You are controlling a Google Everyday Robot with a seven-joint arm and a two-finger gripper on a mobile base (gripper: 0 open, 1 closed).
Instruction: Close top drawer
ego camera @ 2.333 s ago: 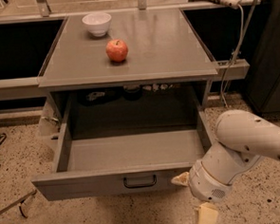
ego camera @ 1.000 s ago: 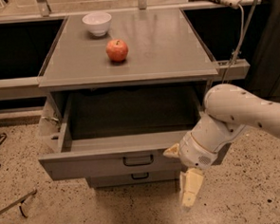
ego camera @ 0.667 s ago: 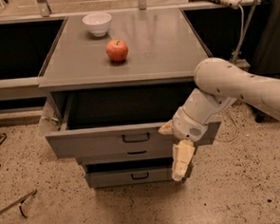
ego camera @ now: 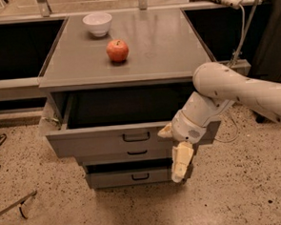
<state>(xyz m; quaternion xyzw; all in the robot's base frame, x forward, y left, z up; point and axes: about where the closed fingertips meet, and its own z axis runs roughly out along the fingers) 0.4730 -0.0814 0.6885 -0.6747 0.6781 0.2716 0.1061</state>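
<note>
1. Against the right part of the top drawer's [ego camera: 94,141] front panel, your pincer [ego camera: 173,150] sat with its two cream fingers [ego camera: 182,162] spread apart and nothing held between them. One finger pointed left along the panel and the other hung down in front of the lower drawers [ego camera: 135,177].
2. Just above and to the left of the pincer, the drawer's dark inside was showing, so the drawer stood partly out from under the table [ego camera: 165,41]. Its small loop handle [ego camera: 136,136] lay to the left of the pincer, at about the same height and not gripped.
3. You were, as I judged it, in the middle of the push itself. The approach was done, contact looked made, and the closing was not yet finished.
4. Your next move called for a steady, straight shove away from you, into the cabinet, until the panel sat level with the narrower fronts below the pincer.
5. Because the pincer bore on the panel well right of the handle, the drawer could have skewed on its runners. You needed to keep the push square, or shift left toward the handle.
6. Up on the table, above and left of the pincer and well apart from it, stood an apple [ego camera: 117,50] and a white bowl [ego camera: 98,24]. A gentle finish would have spared the apple a jolt.
</note>
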